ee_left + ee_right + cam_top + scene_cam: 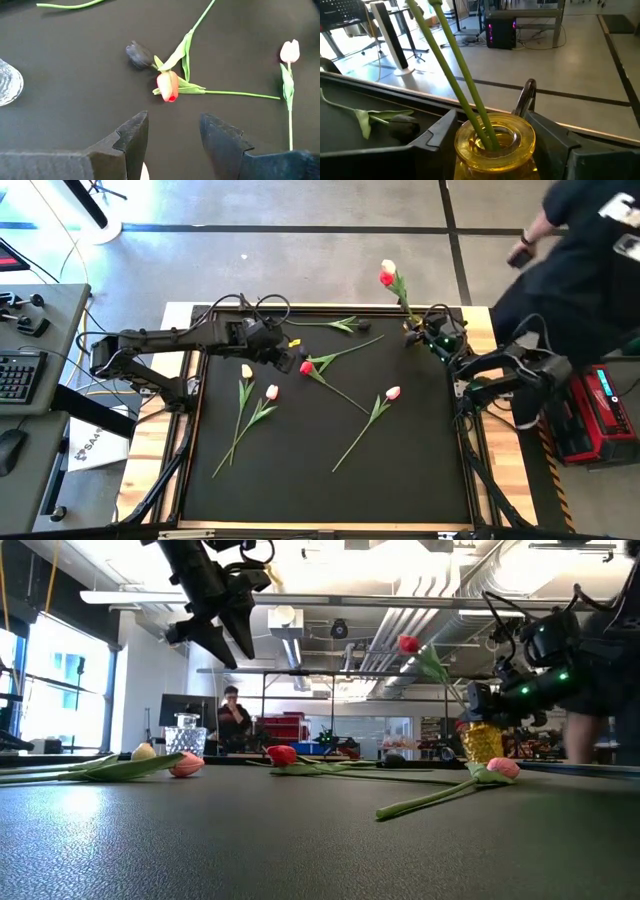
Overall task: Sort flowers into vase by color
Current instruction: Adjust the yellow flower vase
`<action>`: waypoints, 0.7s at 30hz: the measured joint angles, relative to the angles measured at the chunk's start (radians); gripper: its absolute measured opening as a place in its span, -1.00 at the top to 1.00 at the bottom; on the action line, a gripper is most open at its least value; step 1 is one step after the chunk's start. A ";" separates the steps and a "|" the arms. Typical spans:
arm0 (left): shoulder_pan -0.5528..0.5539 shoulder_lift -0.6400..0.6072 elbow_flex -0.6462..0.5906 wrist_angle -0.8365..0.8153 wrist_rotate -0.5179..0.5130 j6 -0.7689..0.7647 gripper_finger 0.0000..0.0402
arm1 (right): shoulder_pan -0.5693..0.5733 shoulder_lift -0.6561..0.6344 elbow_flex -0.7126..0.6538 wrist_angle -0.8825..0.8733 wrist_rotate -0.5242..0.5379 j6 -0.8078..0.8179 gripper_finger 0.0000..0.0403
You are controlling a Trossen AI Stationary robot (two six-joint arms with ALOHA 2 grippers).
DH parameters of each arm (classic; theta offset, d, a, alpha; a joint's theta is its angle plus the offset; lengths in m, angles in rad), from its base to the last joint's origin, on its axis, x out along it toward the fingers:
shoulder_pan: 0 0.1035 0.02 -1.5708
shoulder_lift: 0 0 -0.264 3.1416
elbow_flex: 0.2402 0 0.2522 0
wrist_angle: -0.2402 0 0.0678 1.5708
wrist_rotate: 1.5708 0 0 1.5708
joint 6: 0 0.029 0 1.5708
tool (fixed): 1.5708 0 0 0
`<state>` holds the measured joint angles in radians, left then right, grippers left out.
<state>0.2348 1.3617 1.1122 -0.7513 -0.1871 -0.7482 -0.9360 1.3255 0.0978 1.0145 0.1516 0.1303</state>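
Observation:
A yellow glass vase stands at the mat's far right. It holds two green stems, one with a red head and one with a white head. My right gripper is shut on the vase. Loose tulips lie flat on the black mat: yellow, pale pink, red, dark, pink, and another dark one. My left gripper hangs open above the mat, just short of the red tulip. My right gripper has the yellow vase's neck, just under its thick rim, between its two fingers, one on each side. The fingers come nearly level from the table's right side. The vase stands upright with the two stems leaning out of its mouth.
A clear cut-glass vase stands on the mat near my left gripper. A person in black stands past the table's far right corner. A red case lies to the right and a desk with a keyboard to the left.

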 joint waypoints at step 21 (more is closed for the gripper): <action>-0.027 0.000 0.000 -0.018 -0.009 0.027 0.18 | 0.042 0.020 0.002 -0.074 -0.138 -0.065 -0.06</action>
<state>0.2073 1.3613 1.1122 -0.7695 -0.1959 -0.7208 -0.8944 1.3457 0.0998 0.9401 0.0135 0.0652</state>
